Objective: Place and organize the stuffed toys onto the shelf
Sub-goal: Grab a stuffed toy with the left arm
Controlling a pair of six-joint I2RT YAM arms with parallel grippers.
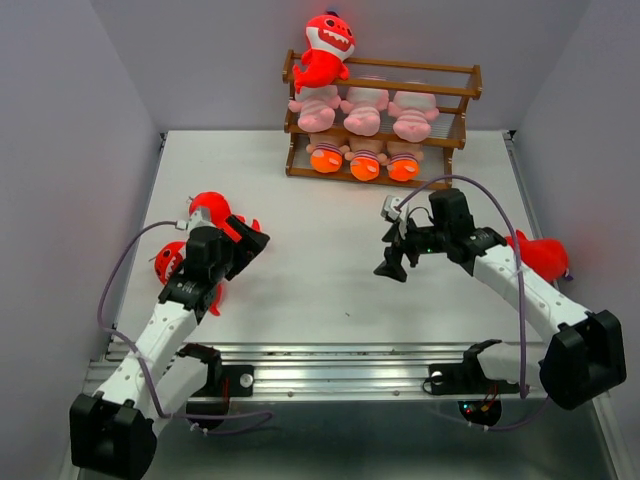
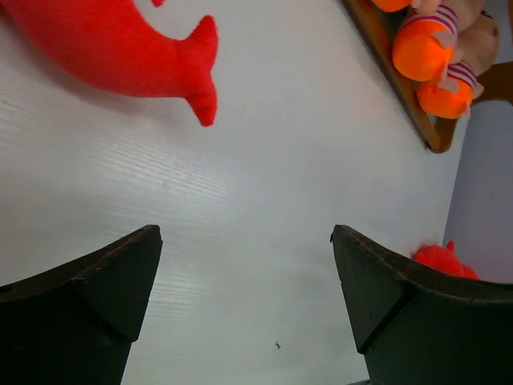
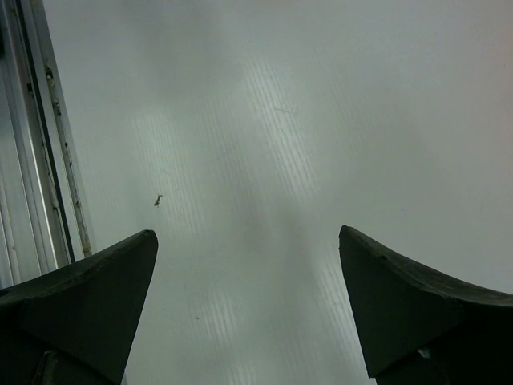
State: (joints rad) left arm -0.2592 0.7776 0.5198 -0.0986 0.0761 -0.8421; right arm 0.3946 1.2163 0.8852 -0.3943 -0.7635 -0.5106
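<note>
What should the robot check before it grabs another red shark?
1. The left gripper is open and empty: ok.
2. The right gripper is open and empty: ok.
3. The nearest shark lies free on the table, close to the left gripper but not between its fingers: ok.
4. The shelf's top tier has room beside the shark already there: ok.
5. The shark on the right is easy to grip: cannot tell, because the right arm hides part of it.
</note>
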